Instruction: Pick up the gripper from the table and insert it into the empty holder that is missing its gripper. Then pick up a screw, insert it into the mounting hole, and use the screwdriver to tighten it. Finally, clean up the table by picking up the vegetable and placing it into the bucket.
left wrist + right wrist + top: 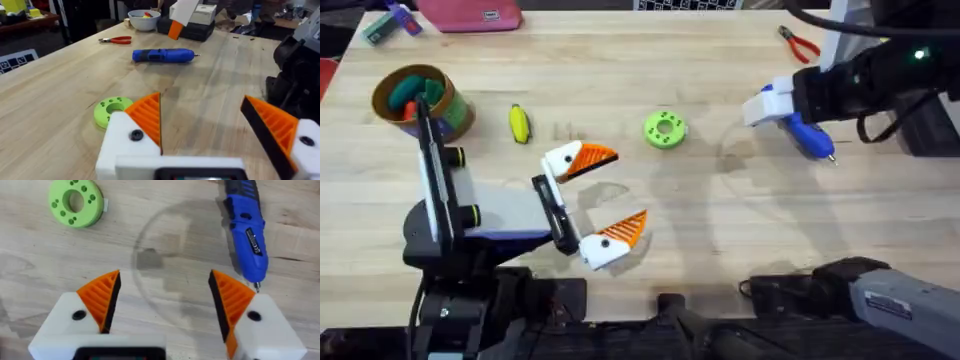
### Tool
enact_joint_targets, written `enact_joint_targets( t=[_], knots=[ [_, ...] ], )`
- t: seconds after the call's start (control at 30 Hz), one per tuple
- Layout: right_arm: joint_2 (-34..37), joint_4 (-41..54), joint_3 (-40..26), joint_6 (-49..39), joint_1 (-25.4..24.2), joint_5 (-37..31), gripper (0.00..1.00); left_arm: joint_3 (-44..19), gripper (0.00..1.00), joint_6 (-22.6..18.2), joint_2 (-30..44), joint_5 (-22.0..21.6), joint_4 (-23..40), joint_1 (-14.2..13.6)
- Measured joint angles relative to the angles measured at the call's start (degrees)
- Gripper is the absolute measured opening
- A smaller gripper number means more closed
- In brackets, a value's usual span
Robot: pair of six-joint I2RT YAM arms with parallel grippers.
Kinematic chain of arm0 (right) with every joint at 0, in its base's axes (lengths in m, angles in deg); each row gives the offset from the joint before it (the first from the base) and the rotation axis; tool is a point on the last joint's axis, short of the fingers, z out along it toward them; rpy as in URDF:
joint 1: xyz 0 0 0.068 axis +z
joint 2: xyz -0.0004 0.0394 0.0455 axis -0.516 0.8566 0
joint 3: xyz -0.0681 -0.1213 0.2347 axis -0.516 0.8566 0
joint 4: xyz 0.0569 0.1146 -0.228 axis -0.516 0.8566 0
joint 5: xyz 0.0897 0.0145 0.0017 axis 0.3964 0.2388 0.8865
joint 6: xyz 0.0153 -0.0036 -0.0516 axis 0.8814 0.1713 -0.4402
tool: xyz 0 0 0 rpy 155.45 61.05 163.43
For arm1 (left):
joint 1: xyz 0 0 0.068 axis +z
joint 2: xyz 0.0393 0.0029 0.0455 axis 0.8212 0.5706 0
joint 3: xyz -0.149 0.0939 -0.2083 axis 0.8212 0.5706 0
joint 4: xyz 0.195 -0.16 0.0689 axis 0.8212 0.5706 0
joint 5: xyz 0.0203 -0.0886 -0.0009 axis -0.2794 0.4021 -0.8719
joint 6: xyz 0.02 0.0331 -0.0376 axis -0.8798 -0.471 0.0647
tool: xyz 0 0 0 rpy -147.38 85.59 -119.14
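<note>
Wooden table [720, 230], seen from above. Left gripper [605, 195] near the middle, fingers spread wide, holding nothing. Right gripper [162, 307] likewise wide and empty, poised just beside the blue screwdriver [810, 135], right of a green disc [665, 129]. Bucket [420, 100] far left of the disc; yellow vegetable [519, 123] between them.

Screwdriver [807, 133]: blue, pen-shaped, lying flat on the bare wood at the right side of the table, thin silver tip pointing toward the near edge; partly covered from above.

Vegetable [519, 123]: small, yellow, elongated, green at one end. Lies flat on the wood just beside the bucket, not touching it.

Bucket [444, 121]: small round can, tan rim, green and purple label, far left of the table. Upright, with green and red pieces inside.
</note>
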Motion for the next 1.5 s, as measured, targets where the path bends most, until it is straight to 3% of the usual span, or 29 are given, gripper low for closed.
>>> enact_joint_targets(
  t=[0.37, 0.4, 0.6, 0.63, 0.93, 1.07, 1.37, 1.5],
  knots=[
    [0.0, 0.0, 0.0, 0.0, 0.0, 0.0, 0.994, 0.0, 0.988, 0.0, 0.0, 0.0, 0.0, 0.0],
    [0.0, 0.0, 0.0, 0.0, 0.0, 0.0, 0.994, 0.0, 0.946, 0.2, 0.0, 0.0, 0.0, 0.0],
    [0.0, 0.0, 0.0, 0.0, 0.0, 0.0, 0.994, 0.0, 0.049, 0.0, 0.0, 0.1, 0.0, 0.0],
    [0.0, 0.0, 0.0, 0.0, 0.0, 0.0, 0.994, 0.0, 0.020, 0.0, 0.0, 0.1, 0.0, 0.0],
    [0.0, -0.2, 0.0, -2.4, -0.6, 0.0, 0.994, 0.0, 0.018, 0.0, 0.0, 0.1, 0.0, 0.0],
    [0.4, 0.0, -0.2, -3.4, -3.6, -0.1, 0.993, 0.0, 0.017, 0.0, 0.0, 0.1, 0.0, 0.0],
    [10.1, 3.9, -11.1, -11.2, -9.7, -0.9, 0.992, 0.0, 0.017, 0.0, 0.0, 0.1, 0.0, 0.0],
    [14.7, 1.8, -11.8, -16.6, -10.7, -1.4, 0.994, 0.0, 0.017, 0.0, 0.0, 0.1, 0.0, 0.0]
  ],
)
